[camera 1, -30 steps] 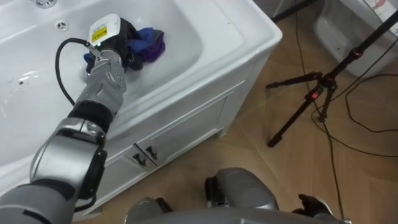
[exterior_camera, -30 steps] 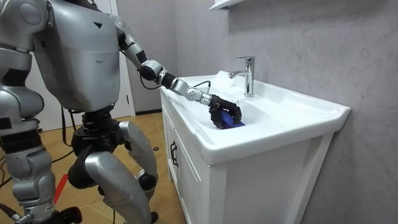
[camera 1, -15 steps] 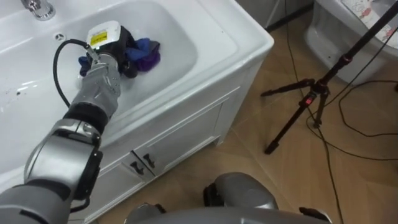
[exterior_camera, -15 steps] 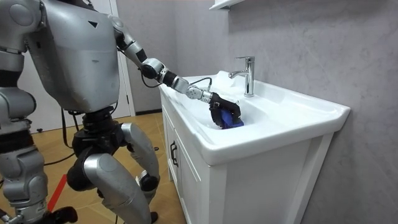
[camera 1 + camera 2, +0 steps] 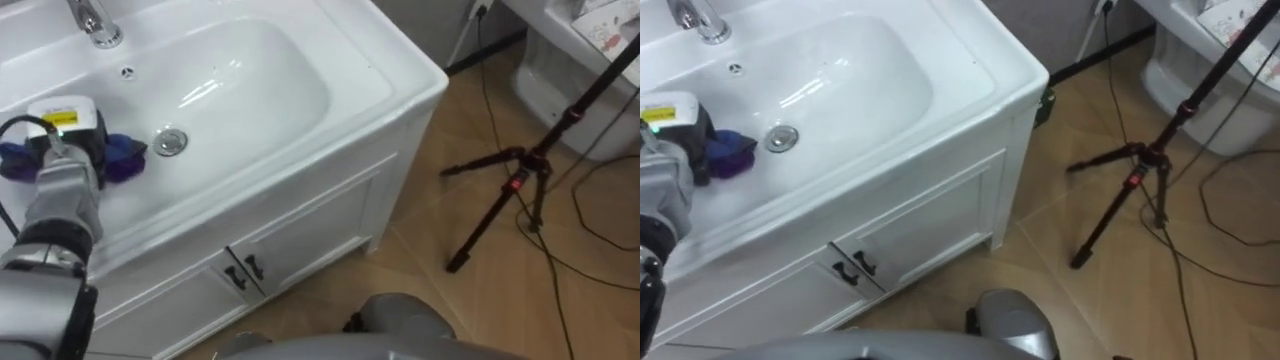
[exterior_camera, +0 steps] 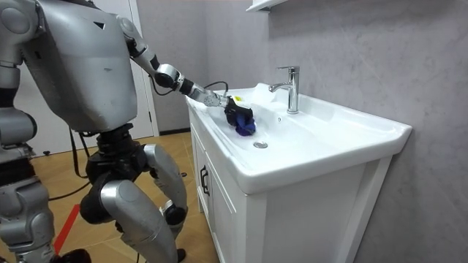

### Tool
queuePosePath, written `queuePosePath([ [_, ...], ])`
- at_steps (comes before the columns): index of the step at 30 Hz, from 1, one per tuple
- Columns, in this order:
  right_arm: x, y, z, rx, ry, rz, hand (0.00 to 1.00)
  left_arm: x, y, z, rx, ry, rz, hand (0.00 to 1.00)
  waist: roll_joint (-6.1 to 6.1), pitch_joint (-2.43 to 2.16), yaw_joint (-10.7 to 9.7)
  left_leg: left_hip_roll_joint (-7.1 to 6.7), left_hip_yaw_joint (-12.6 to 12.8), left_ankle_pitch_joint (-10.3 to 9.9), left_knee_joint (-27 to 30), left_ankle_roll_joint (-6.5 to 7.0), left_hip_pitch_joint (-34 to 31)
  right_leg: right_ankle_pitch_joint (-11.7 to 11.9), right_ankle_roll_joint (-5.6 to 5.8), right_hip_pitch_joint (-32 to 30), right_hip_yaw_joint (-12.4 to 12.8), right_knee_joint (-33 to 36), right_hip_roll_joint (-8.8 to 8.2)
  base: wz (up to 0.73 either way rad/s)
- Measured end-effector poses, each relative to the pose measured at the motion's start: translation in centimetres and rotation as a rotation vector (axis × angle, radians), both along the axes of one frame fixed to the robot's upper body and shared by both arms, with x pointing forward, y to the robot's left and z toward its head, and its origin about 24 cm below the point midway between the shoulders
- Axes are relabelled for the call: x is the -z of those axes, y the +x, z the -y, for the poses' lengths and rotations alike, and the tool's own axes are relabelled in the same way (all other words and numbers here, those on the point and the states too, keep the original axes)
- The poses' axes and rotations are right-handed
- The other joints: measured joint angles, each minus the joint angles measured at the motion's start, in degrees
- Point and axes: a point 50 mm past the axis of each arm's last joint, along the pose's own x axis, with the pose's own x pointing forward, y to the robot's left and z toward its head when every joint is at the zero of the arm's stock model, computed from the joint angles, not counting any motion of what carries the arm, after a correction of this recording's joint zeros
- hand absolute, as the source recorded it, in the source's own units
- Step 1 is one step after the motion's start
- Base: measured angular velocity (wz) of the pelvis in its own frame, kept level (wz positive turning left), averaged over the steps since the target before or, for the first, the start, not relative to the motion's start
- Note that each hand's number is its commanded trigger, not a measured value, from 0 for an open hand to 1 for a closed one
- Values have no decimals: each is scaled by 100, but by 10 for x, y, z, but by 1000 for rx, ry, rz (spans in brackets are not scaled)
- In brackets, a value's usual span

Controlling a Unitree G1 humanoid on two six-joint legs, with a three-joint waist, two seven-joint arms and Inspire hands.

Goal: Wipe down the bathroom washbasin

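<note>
the left hand [image 5: 70, 145] reaches in from the lower left, its arm stretched out over the front rim and down into the left part of the basin [image 5: 262, 82]. its fingers are curled down onto a blue and purple cloth [image 5: 125, 158] and grip it. the cloth bulges out on both sides of the hand and lies pressed against the white inner wall of the bowl. in the room view the robot stands on the wooden floor [image 5: 420, 275] at the cabinet's front corner, on the room view's left, with this arm held out over the bowl.

just right of the cloth, not quite touching it, sits the round metal drain [image 5: 170, 141] at the bottom of the bowl. above it on the back wall is a small overflow hole [image 5: 127, 72], and behind that the chrome faucet [image 5: 95, 22] stands on the white surface around the bowl. the bowl to the right of the drain is bare and glossy.

below the front rim is the white cabinet [image 5: 310, 225], its two doors shut, with a pair of small dark handles [image 5: 243, 272] side by side where they meet.

further right, well apart from the cabinet, a black tripod [image 5: 520, 185] stands on the floor with dark cables [image 5: 545, 265] trailing around its legs. a white fixture [image 5: 560, 70] sits in the upper right corner.
</note>
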Motion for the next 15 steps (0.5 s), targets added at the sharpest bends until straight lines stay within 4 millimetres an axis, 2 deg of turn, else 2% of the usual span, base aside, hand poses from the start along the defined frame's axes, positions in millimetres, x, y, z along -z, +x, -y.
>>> queuePosePath([
  [4,-2,5,5,16,-18,31,0,0,-5,-2,56,90,-32,100,68,-38,23,-7,-29,4,6,-8,-29,13,-7,2,-34,-31,13,1],
  [9,-4,6,7,10,-28,47,0,-6,-5,-8,92,165,-22,100,84,-47,168,-9,-92,7,65,-30,-137,-15,-46,-121,-38,64,23,0],
  [11,-4,7,7,9,-29,53,0,-10,-6,-12,112,212,-25,100,124,-39,214,-8,-118,16,83,-44,-179,-27,-73,-153,-55,87,31,2],
  [15,-6,7,12,2,-43,54,0,-15,-3,-13,136,244,-3,100,172,-55,306,-13,-241,22,168,-56,-336,-47,-95,-244,-115,147,24,8],
])
